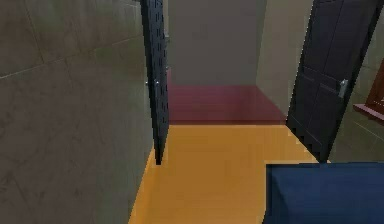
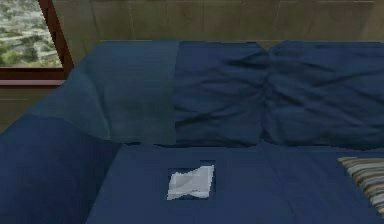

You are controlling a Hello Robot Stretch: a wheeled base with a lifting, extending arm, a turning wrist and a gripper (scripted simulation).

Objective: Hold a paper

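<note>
**mo_k:** Where's the robot at with this one? Forward view, left to right: a grey tiled wall, a dark navy door standing ajar, a dark red floor patch beyond the orange floor, a second dark panelled door, and a blue corner of upholstery at the bottom right

**tess:** The paper's out to its side though. Arm side view, left to right: a brown wooden window frame, then the big blue fabric sofa. The small pale grey-white sheet of paper lies flat on the sofa's seat, about mid-picture and well apart from the striped cushion at the right edge

**mo_k:** And the gripper?

**tess:** Can't tell what state it's in from these, so no guessing

**mo_k:** How's that sheet going to handle?

**tess:** Probably next to weightless, thin and floppy, and a bit creased by the look of it. Flat on soft fabric is awkward, since there's nothing to get under. Best bet looks like an edge or corner where a crease lifts it. The seat should give a little too, so a finger can press in beside it. A rough take would crumple it, and a weak one lets it slide out
</note>
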